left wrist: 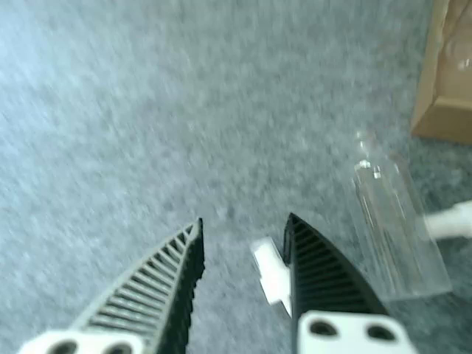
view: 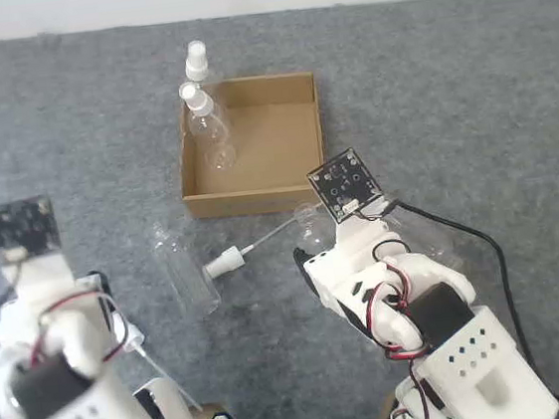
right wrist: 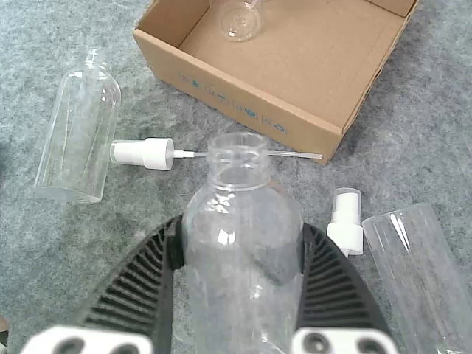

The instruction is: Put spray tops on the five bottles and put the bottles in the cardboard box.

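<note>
My right gripper [right wrist: 240,234] is shut on an upright clear bottle [right wrist: 240,210] with an open neck, just in front of the cardboard box [right wrist: 324,127]; the high view shows this bottle [view: 309,220] near the box [view: 259,200]. A spray top with a long tube [right wrist: 144,153] lies between a bare bottle on its side [right wrist: 77,136] and the held one. My left gripper [left wrist: 243,227] hangs open above the carpet, with a small white spray top [left wrist: 271,276] below it, partly hidden by one finger. One capped bottle [view: 209,127] stands in the box, and another [view: 196,62] stands behind it.
A further spray top [right wrist: 345,221] and another clear bottle [right wrist: 417,273] lie beside the held bottle on the side away from the other arm. The grey carpet [view: 466,80] covers the table. The lying bottle [left wrist: 394,221] and the box corner [left wrist: 446,88] are ahead of my left gripper.
</note>
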Motion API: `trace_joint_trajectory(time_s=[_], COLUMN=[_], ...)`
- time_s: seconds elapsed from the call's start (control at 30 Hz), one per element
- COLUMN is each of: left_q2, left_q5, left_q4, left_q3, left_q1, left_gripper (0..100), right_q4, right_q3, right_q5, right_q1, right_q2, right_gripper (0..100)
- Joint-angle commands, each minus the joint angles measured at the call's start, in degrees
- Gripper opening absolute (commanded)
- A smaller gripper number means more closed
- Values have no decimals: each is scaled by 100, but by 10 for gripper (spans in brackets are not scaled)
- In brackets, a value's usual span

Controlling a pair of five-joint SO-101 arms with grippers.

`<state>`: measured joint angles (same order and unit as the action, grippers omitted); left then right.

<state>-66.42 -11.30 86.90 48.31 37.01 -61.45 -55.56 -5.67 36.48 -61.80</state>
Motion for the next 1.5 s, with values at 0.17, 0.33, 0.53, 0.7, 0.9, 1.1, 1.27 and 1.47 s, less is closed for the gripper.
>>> trace_joint_trajectory(time_s=[0.17,0.33,0.53,0.7,0.9,1.1,1.27,1.47], left_q2=[1415,1837,2637,3253,4035,4949,5644,5943], left_q5=[466,466,598,835,835,835,835,835], left_q4=[167,35,-730,-1266,-1609,-2110,-2400,-2444], left_q3=[-497,-295,207,286,286,286,286,242], left_q1=[0,0,18,343,343,343,308,308], left_gripper=[163,164,164,164,164,164,164,163], right_q4=[171,171,171,171,171,171,171,171], right_q3=[-62,-62,-70,-79,-79,-79,-88,-88], right_q5=[-53,-53,-53,-53,-53,-53,-53,-53], right_q1=[-84,-84,-84,-84,-75,-66,-66,-66], right_q2=[-180,-180,-180,-180,-171,-171,-171,-171], right_gripper=[80,80,80,80,80,80,80,80])
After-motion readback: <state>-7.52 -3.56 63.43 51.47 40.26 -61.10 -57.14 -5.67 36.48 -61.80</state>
